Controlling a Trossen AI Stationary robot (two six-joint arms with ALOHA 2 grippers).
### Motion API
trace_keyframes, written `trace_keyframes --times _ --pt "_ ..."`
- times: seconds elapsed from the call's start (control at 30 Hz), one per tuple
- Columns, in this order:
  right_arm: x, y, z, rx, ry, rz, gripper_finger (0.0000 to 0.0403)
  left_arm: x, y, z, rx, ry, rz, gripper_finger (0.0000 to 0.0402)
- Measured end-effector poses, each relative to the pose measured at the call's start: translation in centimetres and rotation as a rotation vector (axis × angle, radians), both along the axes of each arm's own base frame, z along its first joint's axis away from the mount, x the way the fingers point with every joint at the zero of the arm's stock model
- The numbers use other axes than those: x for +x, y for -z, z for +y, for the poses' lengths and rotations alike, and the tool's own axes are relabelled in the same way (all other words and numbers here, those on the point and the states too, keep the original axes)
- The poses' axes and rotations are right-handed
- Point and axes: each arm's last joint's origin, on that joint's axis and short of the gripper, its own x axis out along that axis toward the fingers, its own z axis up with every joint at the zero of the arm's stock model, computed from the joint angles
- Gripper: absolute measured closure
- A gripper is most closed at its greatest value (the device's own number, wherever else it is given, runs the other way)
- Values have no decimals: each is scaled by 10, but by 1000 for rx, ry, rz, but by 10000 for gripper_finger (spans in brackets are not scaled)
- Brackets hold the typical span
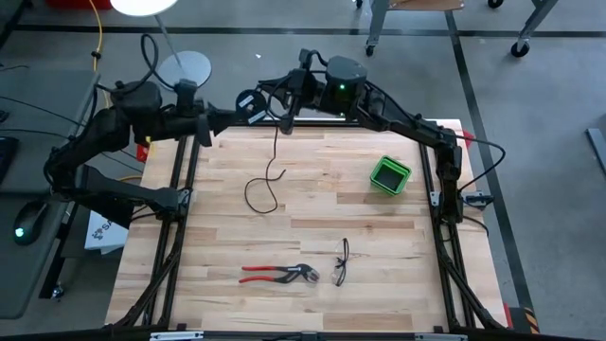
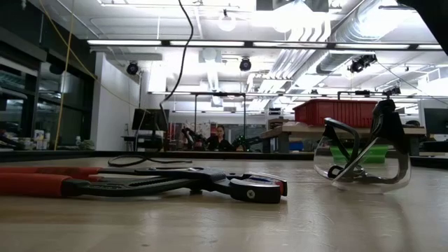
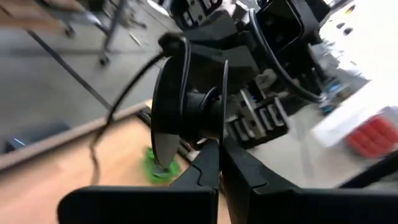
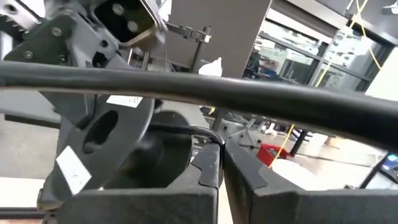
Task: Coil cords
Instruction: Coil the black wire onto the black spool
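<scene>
Both arms are raised over the far edge of the table (image 1: 312, 204), meeting near its far-left part. The left gripper (image 1: 230, 117) comes from the left side and is clenched on the reel (image 1: 250, 102), a small round black disc held up in the air just beyond the table edge; in the left wrist view the two dark fingers (image 3: 205, 168) are pressed together under the reel's hub, w/ the disc (image 3: 171, 106) seen edge-on. The right gripper (image 1: 284, 116) comes from the right, just beside the reel, and its fingers are closed on the cord (image 1: 276, 152); in the right wrist view the fingertips (image 4: 208, 165) pinch the thin black cord (image 4: 186, 130) where it leaves the reel (image 4: 115, 137), and a pale label shows on the disc face. From the right gripper the cord hangs down to the table and ends in a loose open loop (image 1: 262, 189) on the wood, approx. at the centre-left of the table. So part of the cord is on the reel and part is not yet wound. Other things on the table, well apart from the cord: a green container (image 1: 389, 175) at the right side, red-handled pliers (image 1: 276, 274) near the front edge, and safety glasses (image 1: 341, 262) just beside the pliers, to their right. In the low view the pliers (image 2: 140, 183) and glasses (image 2: 360, 157) are close to the camera, the cord (image 2: 183, 56) hangs from above, and a person (image 2: 220, 138) is far in the room behind.
</scene>
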Motion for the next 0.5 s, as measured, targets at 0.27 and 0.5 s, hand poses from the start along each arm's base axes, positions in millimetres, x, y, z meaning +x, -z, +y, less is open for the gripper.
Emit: trace_keyframes --times 0.27,0.5 --pt "-1 0 -4 3 10 5 403 -1 0 3 262 -88 110 401" --pt "-2 0 -4 27 14 -2 403 -2 -6 6 446 -183 156 401"
